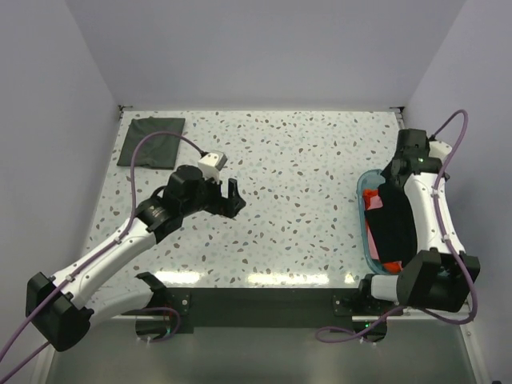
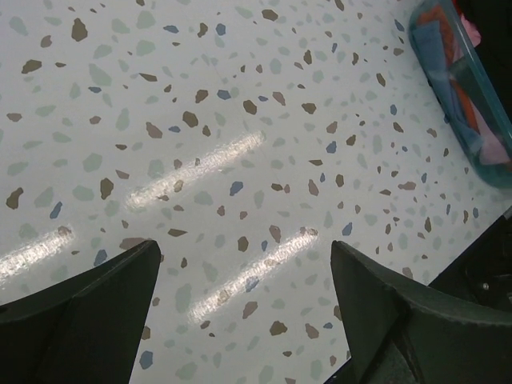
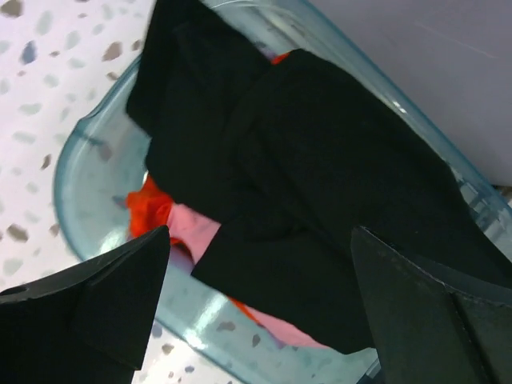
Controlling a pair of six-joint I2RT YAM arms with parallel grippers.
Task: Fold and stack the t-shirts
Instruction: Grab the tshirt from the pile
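A large black t-shirt [image 3: 320, 144] lies bunched in a clear blue-green bin [image 3: 84, 216], on top of a pink shirt [image 3: 194, 230] and an orange shirt [image 3: 146, 204]. My right gripper [image 3: 260, 232] hangs open just above the black shirt, holding nothing. In the top view the bin [image 1: 362, 232] sits at the table's right edge with the black shirt [image 1: 396, 228] under my right arm. A dark grey shirt [image 1: 150, 142] lies folded square at the far left corner. My left gripper [image 1: 232, 200] is open and empty above bare tabletop [image 2: 244, 244].
The speckled white table [image 1: 296, 176] is walled on the left, back and right. The bin also shows at the top right of the left wrist view [image 2: 480, 120]. The table's dark near edge [image 1: 256, 308] lies between the arm bases.
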